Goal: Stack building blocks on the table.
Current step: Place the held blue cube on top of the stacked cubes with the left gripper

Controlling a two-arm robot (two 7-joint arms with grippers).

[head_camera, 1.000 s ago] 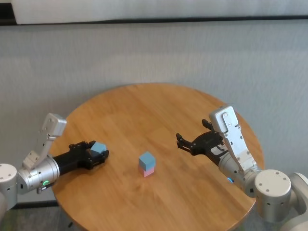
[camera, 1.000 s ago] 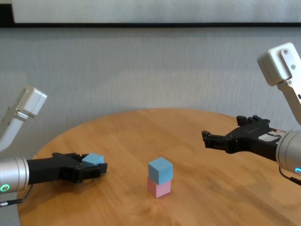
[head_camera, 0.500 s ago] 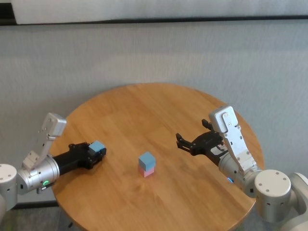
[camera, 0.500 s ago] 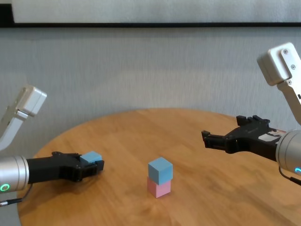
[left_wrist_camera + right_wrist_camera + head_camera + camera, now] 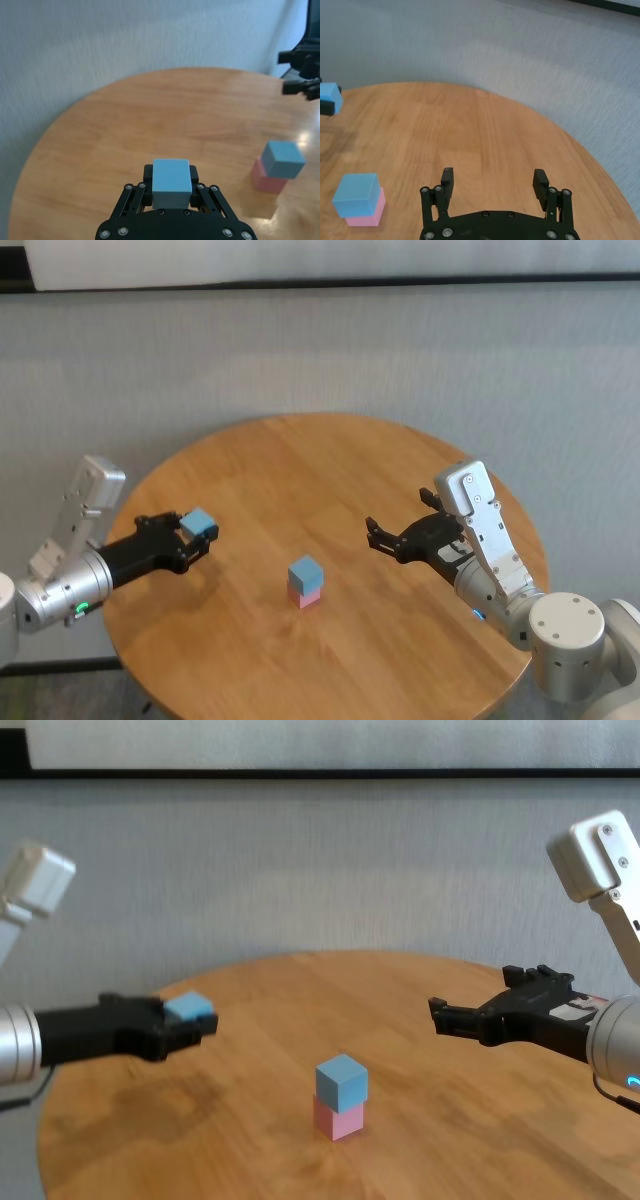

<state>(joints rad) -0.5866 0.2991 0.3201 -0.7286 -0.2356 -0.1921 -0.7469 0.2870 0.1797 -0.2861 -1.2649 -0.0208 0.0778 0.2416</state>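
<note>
Now, from the head view, the left gripper (image 5: 196, 533) is pinching a small light blue cube (image 5: 200, 523) and holds it up above the left side of the big round table with the light brown wood top (image 5: 330, 470). Near the middle of the table, another light blue cube (image 5: 305, 571) sits on top of a pale pink cube (image 5: 308, 596). I think the job is at the last step: carry the held cube over, line it up right above the little tower, and set it down softly so nothing tips. From the left wrist view, the held cube (image 5: 172, 182) sits squarely between the black fingers, and the tower (image 5: 278, 166) is well apart from it. From the right wrist view, the right gripper (image 5: 495, 184) is spread wide and holds nothing. From the chest view, this gripper hangs over the right side, away from the tower, so nothing blocks the way.
</note>
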